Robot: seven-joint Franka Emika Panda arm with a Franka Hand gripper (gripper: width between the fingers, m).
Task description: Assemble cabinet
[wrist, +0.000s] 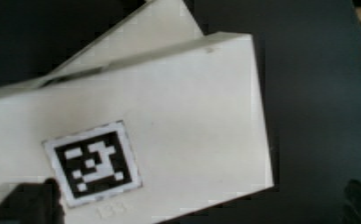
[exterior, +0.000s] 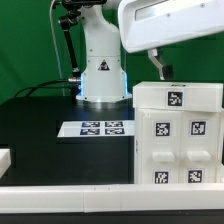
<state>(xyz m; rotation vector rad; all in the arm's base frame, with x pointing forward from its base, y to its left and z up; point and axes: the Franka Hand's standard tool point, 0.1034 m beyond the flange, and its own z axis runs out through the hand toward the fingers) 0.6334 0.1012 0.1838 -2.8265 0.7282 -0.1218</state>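
Observation:
The cabinet is a big white boxy shell with several black-and-white tags, standing at the exterior view's right on the black table. My gripper hangs just above its top far edge and holds nothing. In the wrist view the cabinet's white top face with one tag covers about half the picture. My gripper is open there, with one dark fingertip over the white face and the other over the dark table beside the cabinet's edge.
The marker board lies flat in front of the robot base. A small white part shows at the exterior view's left edge. A white rail runs along the front of the table.

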